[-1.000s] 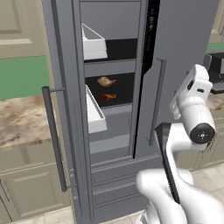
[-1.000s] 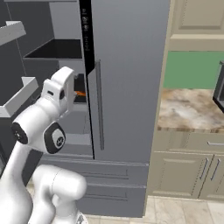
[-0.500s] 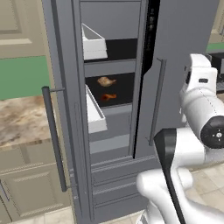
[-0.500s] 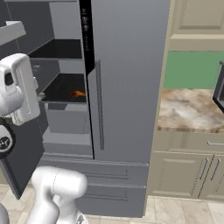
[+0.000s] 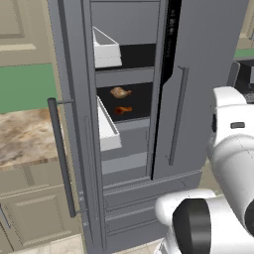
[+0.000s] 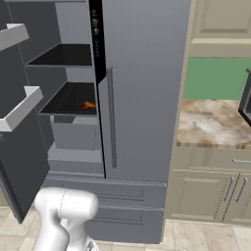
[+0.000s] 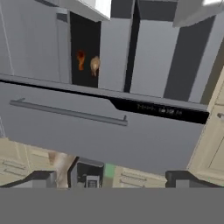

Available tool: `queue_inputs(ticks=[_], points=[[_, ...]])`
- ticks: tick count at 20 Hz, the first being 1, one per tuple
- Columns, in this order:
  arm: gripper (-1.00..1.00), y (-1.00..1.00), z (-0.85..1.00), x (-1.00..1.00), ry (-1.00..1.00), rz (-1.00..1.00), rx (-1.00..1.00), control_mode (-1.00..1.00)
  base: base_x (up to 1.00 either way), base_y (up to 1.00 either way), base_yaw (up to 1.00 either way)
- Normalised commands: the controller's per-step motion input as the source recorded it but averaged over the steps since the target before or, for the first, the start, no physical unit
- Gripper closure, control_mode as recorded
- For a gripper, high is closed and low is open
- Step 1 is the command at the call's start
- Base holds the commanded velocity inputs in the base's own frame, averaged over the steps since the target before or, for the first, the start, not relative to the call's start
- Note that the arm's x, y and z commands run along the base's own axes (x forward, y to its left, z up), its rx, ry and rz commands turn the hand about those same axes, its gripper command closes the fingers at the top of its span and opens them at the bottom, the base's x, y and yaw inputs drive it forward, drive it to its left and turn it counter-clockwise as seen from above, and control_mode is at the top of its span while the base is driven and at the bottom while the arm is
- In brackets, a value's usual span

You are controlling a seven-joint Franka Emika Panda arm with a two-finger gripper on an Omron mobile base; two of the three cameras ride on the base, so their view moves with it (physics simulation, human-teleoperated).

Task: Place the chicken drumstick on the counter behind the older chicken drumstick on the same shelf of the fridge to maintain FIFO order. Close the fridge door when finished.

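You're facing a kitchen with beige cabinets, green wall and a marbled counter point(image 6: 211, 122) on either side of the fridge point(image 5: 198, 74). The fridge door point(image 5: 69, 124) on the left stands open, white bins point(image 5: 106, 131) on its inner face. On the black shelf point(image 5: 130, 117) the chicken drumstick point(image 5: 119, 92) sits behind the older chicken drumstick point(image 5: 122, 109), the two near each other but apart. In the hand view the gripper point(image 7: 110, 177) is aimed at the fridge, holding nothing, its dark fingertips point(image 7: 41, 177) set wide apart at the bottom edge. The white arm point(image 5: 233, 163) rises at the right of the left base view.
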Motion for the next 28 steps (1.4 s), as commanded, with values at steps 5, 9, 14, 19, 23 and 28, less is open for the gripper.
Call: queue_inputs(ticks=[5,9,14,19,23,28], points=[[-1.0,0.66,-0.64,-0.23,-0.01,0.01,-0.16,-1.0,0.0,0.0,0.0],[-1.0,0.84,-0.62,0.03,0.0,0.07,-0.12,-1.0,0.0,0.0,0.0],[-1.0,0.95,-0.54,0.19,0.0,0.08,-0.12,-1.0,0.0,0.0,0.0],[-1.0,0.95,-0.4,0.22,-0.03,0.06,-0.14,-1.0,0.0,0.0,0.0],[-1.0,0.78,-0.24,0.34,-0.01,0.01,-0.13,-1.0,0.0,0.0,0.0],[-1.0,0.51,-0.14,0.53,0.02,-0.03,-0.11,-1.0,0.0,0.0,0.0]])
